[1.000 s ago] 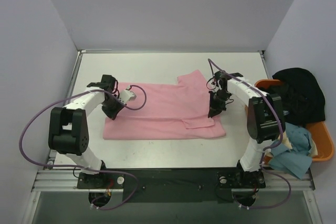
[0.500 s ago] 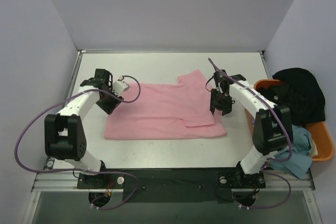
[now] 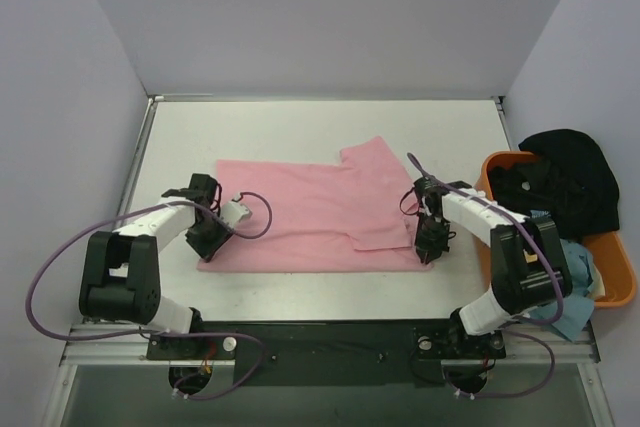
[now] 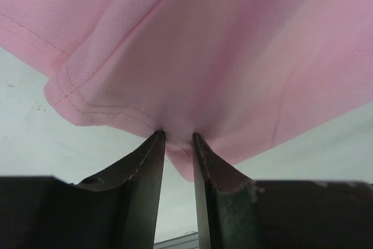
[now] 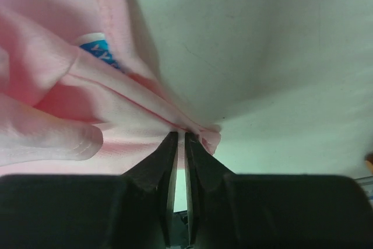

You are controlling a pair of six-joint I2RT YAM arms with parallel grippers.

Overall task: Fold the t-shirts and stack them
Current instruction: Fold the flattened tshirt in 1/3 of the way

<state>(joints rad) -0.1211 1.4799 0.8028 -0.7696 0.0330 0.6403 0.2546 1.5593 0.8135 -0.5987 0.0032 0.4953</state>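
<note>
A light pink t-shirt (image 3: 310, 212) lies half folded in the middle of the table. My left gripper (image 3: 205, 247) is at its near left corner, shut on the pink cloth (image 4: 192, 86), which is pinched between the fingertips. My right gripper (image 3: 428, 252) is at the near right corner, shut on the pink hem (image 5: 145, 109); a blue neck label (image 5: 96, 51) shows beside it. A black t-shirt (image 3: 565, 177) and a light blue t-shirt (image 3: 560, 282) lie in and over the tub at the right.
An orange plastic tub (image 3: 620, 282) stands past the table's right edge. White table surface (image 3: 300, 127) lies beyond the shirt, with walls on three sides. Purple cables loop beside each arm.
Both grippers have moved toward the near edge, from partway up the shirt's sides to its near corners. The shirt's far edge lies about as it did before.
</note>
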